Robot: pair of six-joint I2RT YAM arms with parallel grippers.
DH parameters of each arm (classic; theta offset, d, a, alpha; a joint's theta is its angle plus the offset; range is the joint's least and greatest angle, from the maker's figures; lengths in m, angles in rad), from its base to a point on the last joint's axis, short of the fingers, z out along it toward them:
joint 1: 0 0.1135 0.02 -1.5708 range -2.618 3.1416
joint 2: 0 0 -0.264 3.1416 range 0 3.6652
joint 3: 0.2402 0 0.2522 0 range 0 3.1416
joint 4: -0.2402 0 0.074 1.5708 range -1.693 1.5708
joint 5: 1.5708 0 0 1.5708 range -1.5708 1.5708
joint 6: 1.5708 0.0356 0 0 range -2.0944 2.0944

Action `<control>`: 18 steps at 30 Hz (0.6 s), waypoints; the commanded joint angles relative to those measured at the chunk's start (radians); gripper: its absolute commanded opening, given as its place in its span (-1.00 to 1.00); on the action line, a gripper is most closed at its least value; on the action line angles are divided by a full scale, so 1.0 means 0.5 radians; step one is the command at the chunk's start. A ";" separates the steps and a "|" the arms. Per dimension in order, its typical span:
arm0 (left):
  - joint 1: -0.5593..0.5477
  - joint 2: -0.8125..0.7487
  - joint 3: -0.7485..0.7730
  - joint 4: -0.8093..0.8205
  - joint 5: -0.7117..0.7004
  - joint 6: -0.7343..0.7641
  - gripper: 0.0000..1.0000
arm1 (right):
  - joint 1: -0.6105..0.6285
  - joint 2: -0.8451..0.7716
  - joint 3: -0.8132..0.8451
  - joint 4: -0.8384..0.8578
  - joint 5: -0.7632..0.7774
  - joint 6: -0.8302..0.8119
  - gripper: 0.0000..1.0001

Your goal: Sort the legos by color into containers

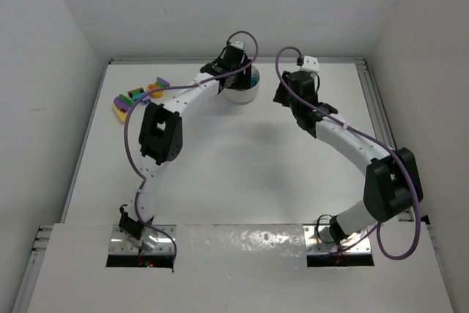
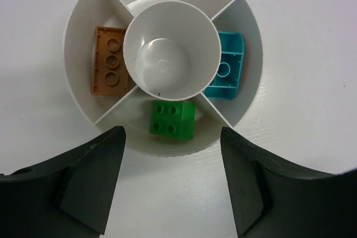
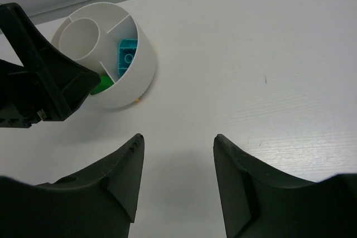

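The round white dish [image 2: 75, 59] has wedge sections around a centre cup. An orange brick [image 2: 109, 59] lies in its left section, a teal brick [image 2: 226, 68] in its right section, a green brick [image 2: 172, 119] in its near section. My left gripper [image 2: 173, 179] is open and empty, right over the dish's near rim. The dish also shows in the top view [image 1: 240, 94] and in the right wrist view [image 3: 131, 85]. My right gripper [image 3: 177, 185] is open and empty over bare table to the right of the dish. Several loose legos [image 1: 138, 96] lie at the far left.
The table's back wall and raised edges frame the work area. The left arm's links [image 1: 163, 131] cross between the lego pile and the dish. The right arm [image 1: 352, 144] arcs along the right side.
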 commanded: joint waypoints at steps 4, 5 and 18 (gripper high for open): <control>0.003 -0.042 0.101 0.092 -0.006 0.023 0.35 | -0.003 -0.085 0.006 0.014 -0.022 -0.037 0.04; 0.003 -0.049 0.125 0.086 -0.003 0.032 0.35 | -0.003 -0.089 0.009 0.011 -0.031 -0.046 0.04; 0.524 -0.567 0.154 -0.242 -0.116 0.504 0.54 | 0.000 -0.070 0.104 -0.029 -0.475 -0.255 0.07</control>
